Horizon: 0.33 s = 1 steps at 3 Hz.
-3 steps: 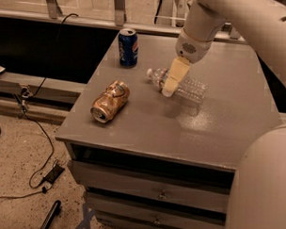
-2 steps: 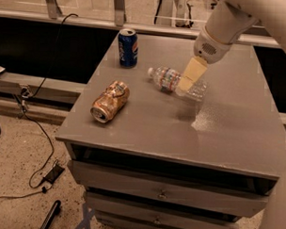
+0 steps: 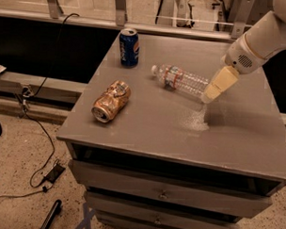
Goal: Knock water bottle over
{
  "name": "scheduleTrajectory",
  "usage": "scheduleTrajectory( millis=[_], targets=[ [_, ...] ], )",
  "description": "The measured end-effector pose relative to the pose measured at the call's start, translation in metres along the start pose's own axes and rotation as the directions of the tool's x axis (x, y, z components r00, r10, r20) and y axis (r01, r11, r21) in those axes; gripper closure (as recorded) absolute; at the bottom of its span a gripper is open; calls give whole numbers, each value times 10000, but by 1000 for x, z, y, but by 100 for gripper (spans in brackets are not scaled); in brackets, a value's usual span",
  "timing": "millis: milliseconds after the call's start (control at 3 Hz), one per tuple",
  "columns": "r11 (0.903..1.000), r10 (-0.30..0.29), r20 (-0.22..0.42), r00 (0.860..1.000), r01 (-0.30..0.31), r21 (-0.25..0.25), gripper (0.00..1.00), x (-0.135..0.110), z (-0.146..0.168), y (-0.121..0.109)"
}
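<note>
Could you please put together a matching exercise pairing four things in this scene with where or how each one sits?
Column 1:
1. water bottle
2. blue soda can
3. crushed gold can
4. end effector

Column 2:
A. upright near the far edge of the table
B. at the bottle's base end, on the right
C. lying on its side, cap pointing left
D. dented, nearest the front-left corner

Pairs: 1-C, 2-A, 3-D, 4-B

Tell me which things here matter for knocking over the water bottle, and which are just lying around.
Belongs to the job: water bottle, lying on its side; gripper, at the bottle's base end.
Just lying about: blue soda can, upright; crushed gold can, on its side.
</note>
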State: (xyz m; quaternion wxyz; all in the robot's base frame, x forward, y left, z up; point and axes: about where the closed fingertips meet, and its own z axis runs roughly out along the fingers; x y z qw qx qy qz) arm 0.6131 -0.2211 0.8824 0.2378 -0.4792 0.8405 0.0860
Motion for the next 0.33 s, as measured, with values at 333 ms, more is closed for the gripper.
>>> scheduleTrajectory(
  millis=[333],
  targets=[
    [10000,0,0,10000,0,-1,0,0,0,0]
  ],
)
